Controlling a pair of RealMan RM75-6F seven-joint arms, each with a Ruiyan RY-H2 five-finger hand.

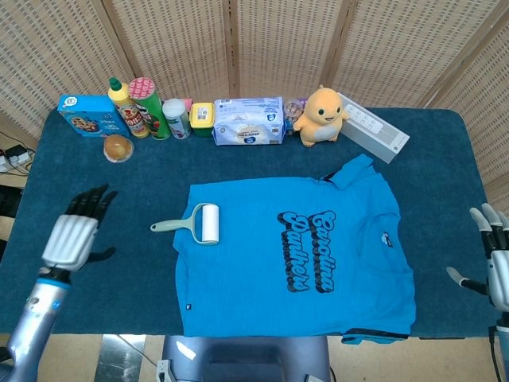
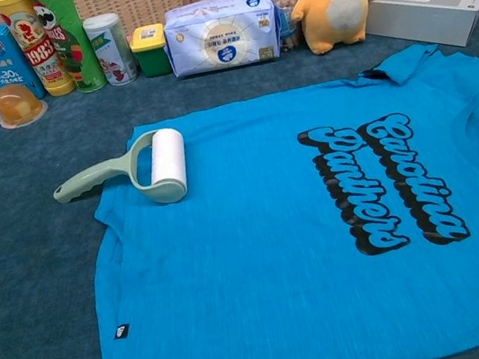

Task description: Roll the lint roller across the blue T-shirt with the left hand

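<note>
The blue T-shirt lies flat on the dark blue table, with black lettering across its chest. The lint roller rests by itself on the shirt's left edge; its white roll is on the fabric and its pale green handle points left onto the table. My left hand hovers far to the left of the roller, fingers spread, holding nothing, and it is outside the chest view. At the table's right edge, my right hand is open and empty.
Along the back edge stand a cookie box, a yellow bottle, a chips can, a tissue pack, a yellow plush toy and a white box. A jelly cup sits in front of them.
</note>
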